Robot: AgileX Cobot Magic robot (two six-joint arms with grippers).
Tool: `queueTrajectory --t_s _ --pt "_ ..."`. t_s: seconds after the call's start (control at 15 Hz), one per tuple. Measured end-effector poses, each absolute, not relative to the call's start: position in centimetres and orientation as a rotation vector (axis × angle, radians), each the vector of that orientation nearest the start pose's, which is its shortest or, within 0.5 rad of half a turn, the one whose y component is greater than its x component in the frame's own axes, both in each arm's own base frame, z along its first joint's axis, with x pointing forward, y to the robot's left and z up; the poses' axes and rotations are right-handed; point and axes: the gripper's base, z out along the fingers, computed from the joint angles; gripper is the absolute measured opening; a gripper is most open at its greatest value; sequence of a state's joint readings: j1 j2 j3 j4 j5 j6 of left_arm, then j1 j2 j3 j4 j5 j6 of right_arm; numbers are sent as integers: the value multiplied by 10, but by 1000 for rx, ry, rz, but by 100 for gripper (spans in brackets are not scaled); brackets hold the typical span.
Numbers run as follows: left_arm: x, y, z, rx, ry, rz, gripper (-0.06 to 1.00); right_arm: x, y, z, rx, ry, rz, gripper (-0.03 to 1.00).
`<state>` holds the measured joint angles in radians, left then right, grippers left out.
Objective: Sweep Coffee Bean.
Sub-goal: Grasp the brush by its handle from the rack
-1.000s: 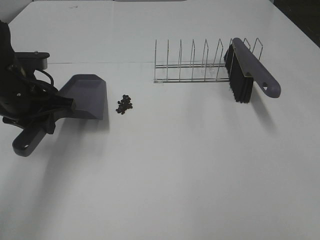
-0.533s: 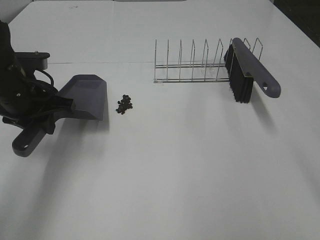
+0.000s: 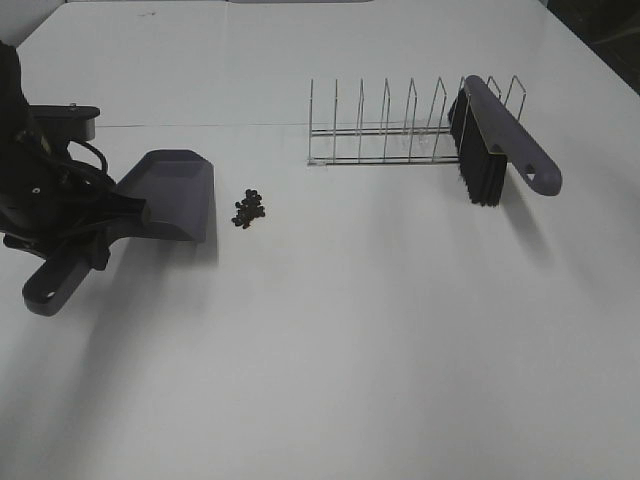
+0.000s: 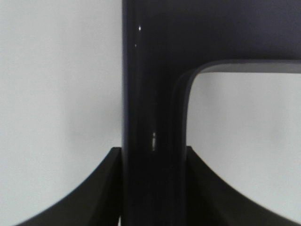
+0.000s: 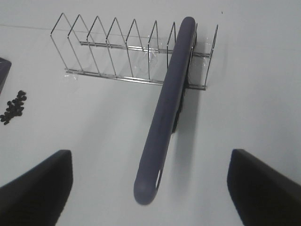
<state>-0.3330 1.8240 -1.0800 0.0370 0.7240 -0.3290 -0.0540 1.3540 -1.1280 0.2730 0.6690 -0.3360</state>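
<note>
While my left gripper clamps the grey plastic dustpan, dark coffee beans lie heaped just off its lip; my right gripper gapes above the black-bristled brush propped in a wire rack.

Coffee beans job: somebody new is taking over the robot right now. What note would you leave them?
The left gripper is shut on the dustpan handle, with the pan's mouth facing the beans.
The right gripper is open and empty, over the brush handle.
The beans lie in one small pile on the table, none in the dustpan.
The brush leans in the rack, not gripped.
Done: dustpan in place.
Left: grab the brush, sweep the beans in.
</note>
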Motion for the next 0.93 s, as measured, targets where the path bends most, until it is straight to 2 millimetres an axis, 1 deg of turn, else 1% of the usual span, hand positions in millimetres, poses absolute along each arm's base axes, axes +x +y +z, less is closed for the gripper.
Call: queueTrajectory --t_s 0.13,0.33,0.4,0.47,0.53,0.6,0.73,0.8,0.87,0.93 --pt "319 -108 162 42 2958 -52 32 327 -1 333 -169 2375 129 76" --pt "318 -107 161 42 2973 -44 32 377 -2 323 -139 2478 188 76" --pt "318 -107 161 42 2973 -44 32 391 -2 319 -130 2510 207 75" --pt "318 -108 161 41 2974 -45 32 398 -2 316 -118 2530 217 74" --pt "318 -108 161 40 2974 -46 32 411 -3 310 -98 2559 228 72" --pt "317 -108 162 40 2972 -47 32 423 -3 301 -82 2591 214 71" --pt "317 -108 162 36 2973 -51 32 444 7 293 -115 2617 110 71" --pt "317 -108 162 33 2976 -53 32 461 22 282 -190 2659 -8 69" --pt "317 -108 162 32 2977 -54 32 469 27 277 -203 2675 -25 67" --pt "317 -108 162 32 2978 -53 32 477 28 273 -201 2678 -24 64"
